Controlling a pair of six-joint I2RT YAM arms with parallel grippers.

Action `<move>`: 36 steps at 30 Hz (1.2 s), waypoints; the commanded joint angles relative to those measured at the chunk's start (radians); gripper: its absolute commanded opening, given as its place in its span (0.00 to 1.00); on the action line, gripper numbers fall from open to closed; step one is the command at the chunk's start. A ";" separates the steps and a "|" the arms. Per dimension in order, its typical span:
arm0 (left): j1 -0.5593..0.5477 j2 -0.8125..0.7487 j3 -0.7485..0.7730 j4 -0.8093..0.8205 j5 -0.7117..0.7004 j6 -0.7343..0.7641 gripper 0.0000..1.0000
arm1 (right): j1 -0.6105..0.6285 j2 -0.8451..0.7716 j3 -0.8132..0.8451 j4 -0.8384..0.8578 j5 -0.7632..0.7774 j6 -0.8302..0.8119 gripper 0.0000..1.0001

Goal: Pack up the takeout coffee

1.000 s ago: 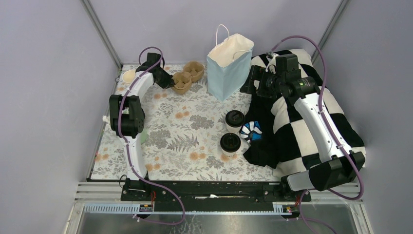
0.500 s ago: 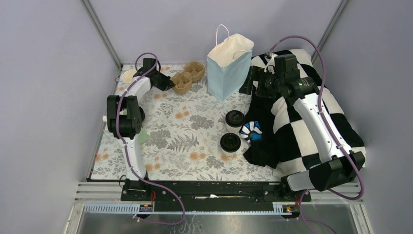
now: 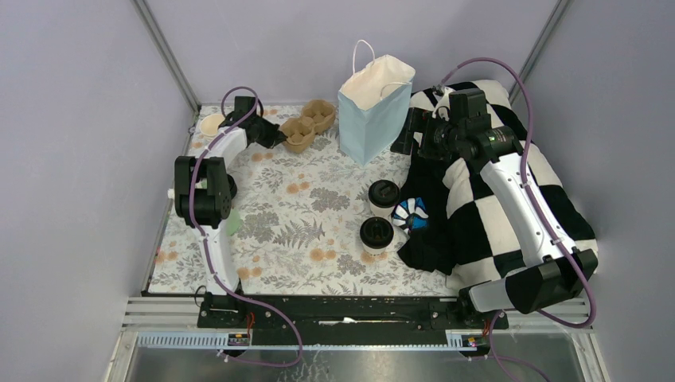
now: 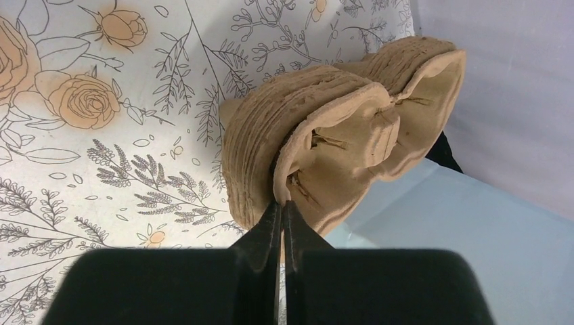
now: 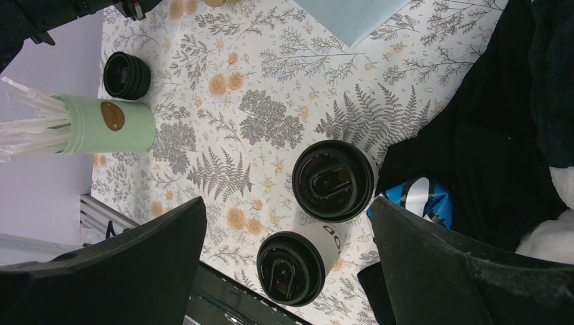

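Room: pale purple walls (image 3: 79, 119) stand on three sides.
Table: a cloth with flowers and ferns (image 3: 302, 223) covers it, and it looks flat and soft.
Left gripper (image 4: 283, 210): its jaws are pressed together and pinch the thin rim of the top brown cup carrier (image 4: 338, 149), which sits on a nested stack.
Right gripper (image 5: 288, 200): its jaws are spread wide and hold nothing. It hangs in the air.
Coffee cups: two white cups with black lids, the far cup (image 3: 384, 195) and the near cup (image 3: 376, 233), stand close together on the cloth.
Which way: the cups are under the gap of the right jaws, a bit toward that arm's base. From the left jaws they are well apart, off to the right.
Long axis: both cups stand up straight with their lids on top.
Nearer arm: the right one.
Blue paper bag (image 3: 374, 111): it stands with its top open, just left of the right jaws and between the two grippers.
Checked blanket (image 3: 509, 183): it lies right beside the cups, so there is little room on that side.
Guess: I think the carrier must come off the stack.
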 commanded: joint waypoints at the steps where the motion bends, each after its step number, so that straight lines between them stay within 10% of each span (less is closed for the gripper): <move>1: 0.006 -0.088 -0.003 0.026 -0.010 -0.010 0.00 | 0.011 -0.034 0.013 0.024 0.001 -0.016 0.97; 24: 0.037 -0.304 0.070 0.000 0.057 -0.069 0.00 | 0.021 -0.052 0.013 0.029 0.002 -0.009 0.97; 36: 0.013 -0.559 0.178 -0.283 -0.036 0.290 0.00 | 0.067 0.090 0.236 -0.028 -0.054 -0.104 0.98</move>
